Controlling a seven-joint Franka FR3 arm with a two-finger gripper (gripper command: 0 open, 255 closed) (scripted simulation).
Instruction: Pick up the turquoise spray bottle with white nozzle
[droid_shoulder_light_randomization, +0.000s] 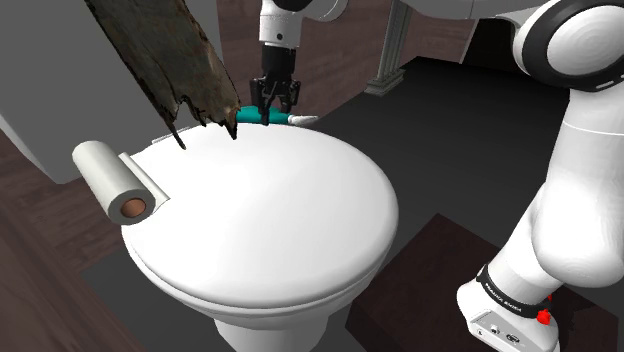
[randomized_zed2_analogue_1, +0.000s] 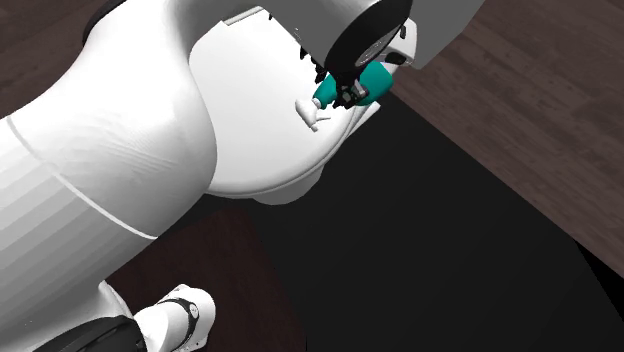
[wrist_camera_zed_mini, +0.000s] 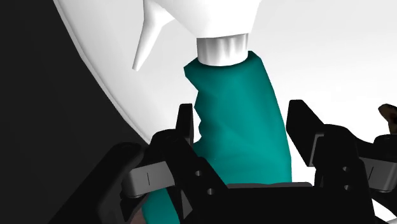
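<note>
The turquoise spray bottle (droid_shoulder_light_randomization: 250, 112) lies on its side at the far edge of the white toilet lid (droid_shoulder_light_randomization: 270, 215), its white nozzle (droid_shoulder_light_randomization: 303, 119) pointing toward the shoulder view's right. My black gripper (droid_shoulder_light_randomization: 272, 106) has come down over the bottle's body. In the wrist view the bottle (wrist_camera_zed_mini: 235, 89) runs between the two fingers (wrist_camera_zed_mini: 184, 124), which stand apart with a thin gap on each side, so the gripper (wrist_camera_zed_mini: 242, 118) is open. In the second exterior view the bottle (randomized_zed2_analogue_1: 374, 82) lies under the gripper (randomized_zed2_analogue_1: 350, 94) at the lid's rim.
A toilet paper roll (droid_shoulder_light_randomization: 115, 180) lies on the lid at the shoulder view's left. A ragged dark brown slab (droid_shoulder_light_randomization: 170, 50) hangs over the lid beside the gripper. Dark floor surrounds the toilet, and a column base (droid_shoulder_light_randomization: 385, 80) stands behind it.
</note>
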